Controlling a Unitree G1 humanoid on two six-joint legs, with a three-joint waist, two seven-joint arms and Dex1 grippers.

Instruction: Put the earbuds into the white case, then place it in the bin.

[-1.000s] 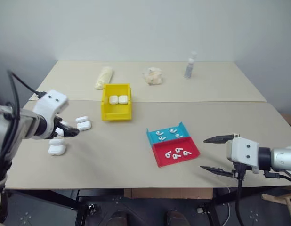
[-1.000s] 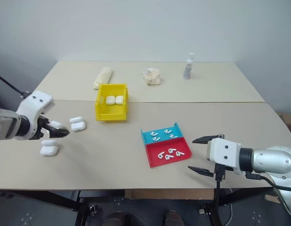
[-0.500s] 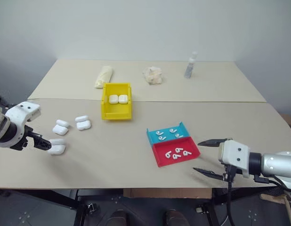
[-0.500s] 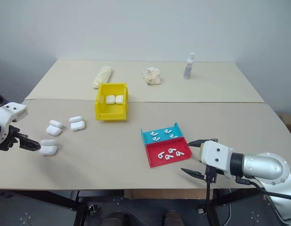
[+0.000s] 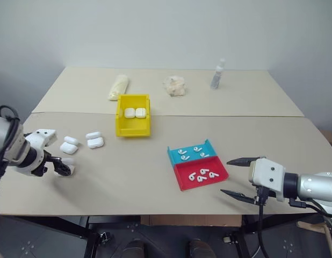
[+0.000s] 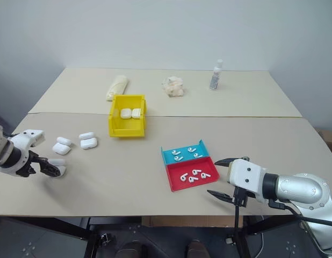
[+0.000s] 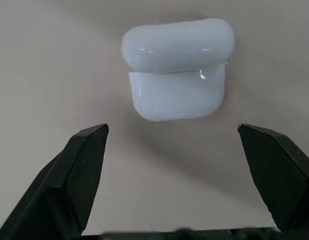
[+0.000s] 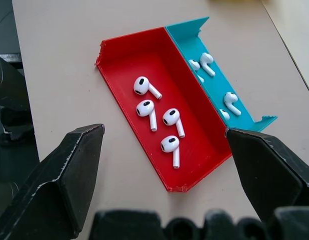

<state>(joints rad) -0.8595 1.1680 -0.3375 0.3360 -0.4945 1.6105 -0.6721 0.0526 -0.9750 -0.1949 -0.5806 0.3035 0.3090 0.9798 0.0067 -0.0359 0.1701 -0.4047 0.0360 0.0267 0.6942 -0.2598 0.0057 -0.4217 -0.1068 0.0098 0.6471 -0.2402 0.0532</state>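
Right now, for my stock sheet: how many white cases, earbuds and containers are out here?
White cases: 5 (2 in the yellow bin, 3 on the table)
Earbuds: 8 (4 in the red tray, 4 in the teal tray)
Containers: 3
Total: 16

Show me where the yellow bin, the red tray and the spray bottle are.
yellow bin (image 5: 132, 130): left eye view, front wall.
red tray (image 8: 119, 62): right wrist view, bare floor.
spray bottle (image 6: 214, 78): right eye view, body.

Even, soft overhead light, faint shadows, small glare on white case, sharp pics.
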